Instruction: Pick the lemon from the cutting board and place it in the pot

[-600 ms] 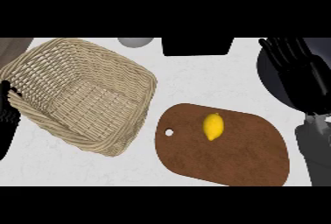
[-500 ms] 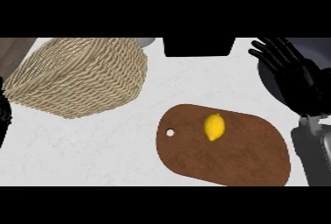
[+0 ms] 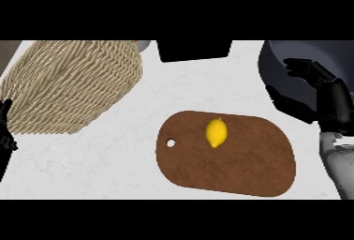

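Lemon (image 3: 217,132), smooth yellow and oval, lies on the rounded brown wooden cutting board (image 3: 228,164). Beside it, the right hand (image 3: 319,82) hangs over the dark round pot (image 3: 276,61), fingers loosely spread, holding nothing. A woven wicker basket (image 3: 72,82) sits at left, with the left hand (image 3: 5,136) showing barely at the edge, fingers unclear.

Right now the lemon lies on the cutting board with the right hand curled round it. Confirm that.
Not quite. The lemon does lie on the cutting board, but the right hand is apart from it, off to the right over the dark pot. The head view shows this.
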`<move>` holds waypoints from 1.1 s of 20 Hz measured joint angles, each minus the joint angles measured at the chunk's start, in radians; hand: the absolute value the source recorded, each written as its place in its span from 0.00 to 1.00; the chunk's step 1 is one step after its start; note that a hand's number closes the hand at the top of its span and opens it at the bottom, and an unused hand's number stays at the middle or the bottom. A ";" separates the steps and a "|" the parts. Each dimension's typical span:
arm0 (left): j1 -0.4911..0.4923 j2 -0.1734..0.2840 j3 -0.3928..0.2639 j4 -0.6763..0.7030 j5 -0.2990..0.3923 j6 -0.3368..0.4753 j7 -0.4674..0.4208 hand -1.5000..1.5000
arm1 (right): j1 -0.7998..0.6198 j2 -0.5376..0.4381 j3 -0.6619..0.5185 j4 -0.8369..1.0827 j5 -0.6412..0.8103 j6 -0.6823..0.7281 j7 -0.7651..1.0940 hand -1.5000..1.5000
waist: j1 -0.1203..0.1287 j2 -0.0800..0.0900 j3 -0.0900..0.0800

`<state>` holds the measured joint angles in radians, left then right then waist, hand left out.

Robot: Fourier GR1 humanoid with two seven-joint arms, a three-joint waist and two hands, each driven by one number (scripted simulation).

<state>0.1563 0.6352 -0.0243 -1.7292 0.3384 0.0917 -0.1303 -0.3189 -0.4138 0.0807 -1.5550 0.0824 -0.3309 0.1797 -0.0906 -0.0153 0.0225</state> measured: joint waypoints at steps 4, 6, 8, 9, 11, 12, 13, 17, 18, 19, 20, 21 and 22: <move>0.046 -0.016 -0.037 -0.055 -0.001 -0.003 0.021 0.50 | 0.015 0.071 0.047 -0.065 0.150 -0.177 -0.049 0.00 | -0.016 -0.004 0.004; 0.055 -0.028 -0.062 -0.080 -0.006 0.001 0.037 0.50 | 0.023 0.098 0.085 -0.086 0.225 -0.235 -0.036 0.00 | -0.019 -0.004 0.005; 0.062 -0.033 -0.082 -0.102 -0.009 0.004 0.059 0.50 | 0.037 0.127 0.130 -0.090 0.291 -0.266 0.014 0.00 | -0.017 -0.003 0.003; 0.066 -0.038 -0.092 -0.113 -0.012 0.009 0.070 0.50 | 0.044 0.137 0.147 -0.087 0.320 -0.275 0.047 0.00 | -0.015 -0.002 0.003; 0.074 -0.044 -0.106 -0.131 -0.015 0.014 0.084 0.50 | 0.054 0.160 0.174 -0.079 0.368 -0.281 0.127 0.00 | -0.014 -0.001 0.001; 0.079 -0.047 -0.115 -0.140 -0.018 0.017 0.094 0.50 | 0.055 0.169 0.186 -0.078 0.390 -0.280 0.170 0.00 | -0.014 -0.001 0.001; 0.079 -0.051 -0.119 -0.145 -0.021 0.024 0.100 0.50 | 0.054 0.183 0.197 -0.075 0.409 -0.279 0.213 0.00 | -0.013 0.000 0.000; 0.073 -0.066 -0.143 -0.157 -0.033 0.033 0.120 0.50 | 0.033 0.241 0.229 -0.082 0.481 -0.267 0.393 0.00 | -0.003 -0.001 0.000; 0.067 -0.068 -0.150 -0.158 -0.038 0.034 0.126 0.50 | 0.026 0.258 0.234 -0.077 0.495 -0.264 0.435 0.00 | -0.002 0.001 0.000; 0.063 -0.071 -0.157 -0.159 -0.047 0.040 0.131 0.50 | 0.016 0.274 0.235 -0.074 0.509 -0.260 0.479 0.00 | 0.001 0.001 0.001; 0.059 -0.072 -0.164 -0.163 -0.047 0.039 0.142 0.50 | 0.006 0.291 0.241 -0.065 0.525 -0.253 0.523 0.00 | 0.007 0.002 0.000; 0.057 -0.080 -0.174 -0.164 -0.052 0.042 0.144 0.50 | 0.008 0.302 0.244 -0.059 0.531 -0.242 0.559 0.00 | 0.010 0.002 0.001; 0.050 -0.086 -0.180 -0.163 -0.055 0.044 0.147 0.50 | 0.010 0.312 0.250 -0.050 0.534 -0.228 0.590 0.00 | 0.013 0.003 0.002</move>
<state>0.2067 0.5492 -0.2046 -1.8920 0.2835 0.1357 0.0169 -0.3086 -0.1021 0.3303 -1.6053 0.6168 -0.5592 0.7694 -0.0780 -0.0120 0.0244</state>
